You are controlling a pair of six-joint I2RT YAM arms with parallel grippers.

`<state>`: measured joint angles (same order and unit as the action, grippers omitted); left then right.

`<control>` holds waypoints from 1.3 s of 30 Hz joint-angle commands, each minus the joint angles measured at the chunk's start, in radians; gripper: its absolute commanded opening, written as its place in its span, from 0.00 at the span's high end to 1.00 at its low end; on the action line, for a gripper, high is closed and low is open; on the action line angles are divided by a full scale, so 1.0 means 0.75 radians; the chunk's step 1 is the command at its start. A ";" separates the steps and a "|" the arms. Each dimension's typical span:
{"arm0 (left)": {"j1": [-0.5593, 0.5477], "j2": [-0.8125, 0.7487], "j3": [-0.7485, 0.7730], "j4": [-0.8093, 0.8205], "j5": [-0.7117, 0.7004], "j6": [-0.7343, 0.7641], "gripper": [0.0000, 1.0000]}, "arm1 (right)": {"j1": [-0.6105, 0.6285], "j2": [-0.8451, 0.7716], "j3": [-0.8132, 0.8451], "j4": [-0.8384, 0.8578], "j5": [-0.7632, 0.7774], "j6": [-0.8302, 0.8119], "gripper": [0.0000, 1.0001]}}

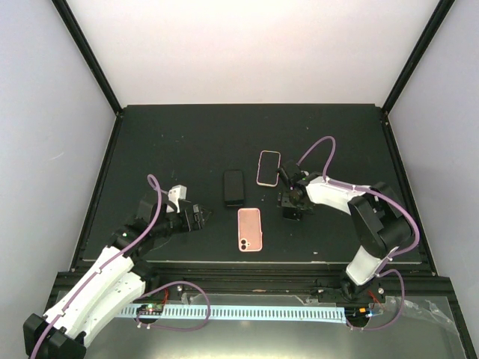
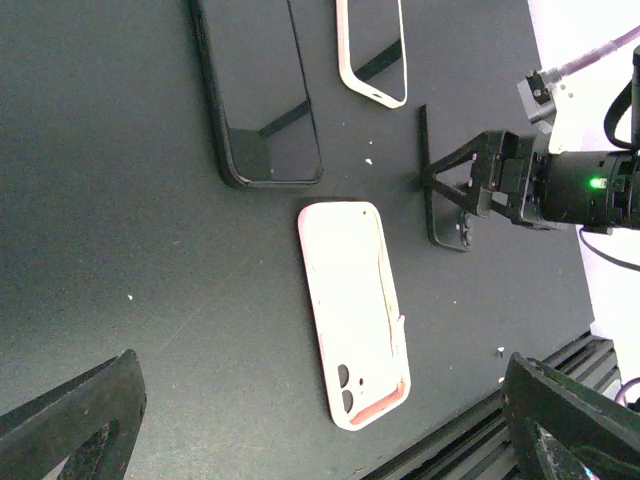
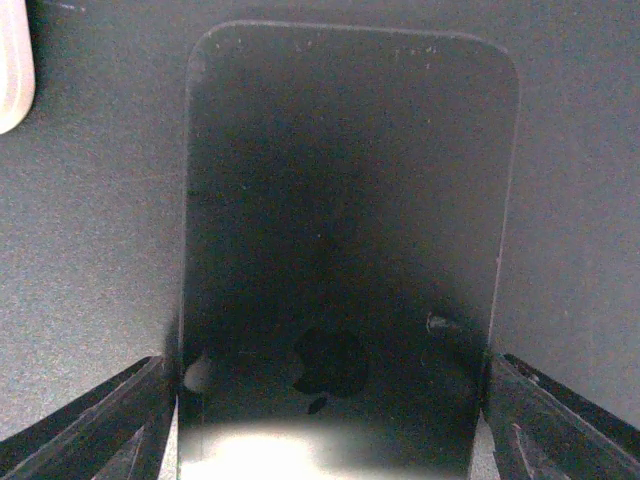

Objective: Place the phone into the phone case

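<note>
The phone [image 3: 350,200] is a black slab with a logo, lying back up on the table. In the left wrist view the phone [image 2: 447,225] shows as a dark slab with camera lenses, partly behind the right gripper. My right gripper [image 3: 325,372] points down over it, open wide, one finger beside each long edge; I also see the right gripper [image 1: 292,208] from above. The phone case [image 1: 249,229] is pink, empty and hollow side up just left of the phone, and the same phone case [image 2: 350,310] has two camera holes. My left gripper [image 1: 203,215] is open and empty, left of the case.
A black glossy slab with a raised rim [image 1: 234,187] lies behind the pink case, and a white-rimmed case [image 1: 269,167] lies to its right. Both show in the left wrist view, the black slab [image 2: 265,100] and the white-rimmed case [image 2: 372,50]. The table's front rail [image 2: 540,370] runs close by.
</note>
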<state>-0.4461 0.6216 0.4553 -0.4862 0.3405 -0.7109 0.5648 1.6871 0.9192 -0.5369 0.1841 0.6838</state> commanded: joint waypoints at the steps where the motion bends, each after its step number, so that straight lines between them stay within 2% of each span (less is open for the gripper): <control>1: 0.008 -0.009 0.030 -0.015 -0.002 -0.001 0.01 | -0.008 0.041 -0.011 0.042 0.002 0.035 0.16; 13: 0.008 -0.014 0.029 -0.009 0.012 -0.001 0.01 | -0.008 0.010 -0.042 0.069 0.006 -0.002 0.29; 29: 0.013 0.021 0.052 0.044 0.045 -0.013 0.04 | 0.015 -0.234 -0.083 0.123 -0.066 -0.169 0.35; 39: 0.054 0.120 0.154 0.052 0.167 0.016 0.11 | 0.151 -0.429 -0.104 0.247 -0.178 -0.310 0.37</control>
<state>-0.4244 0.6895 0.4892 -0.4622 0.4042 -0.7177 0.6415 1.4425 0.8391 -0.4534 0.0921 0.5175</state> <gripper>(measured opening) 0.903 0.731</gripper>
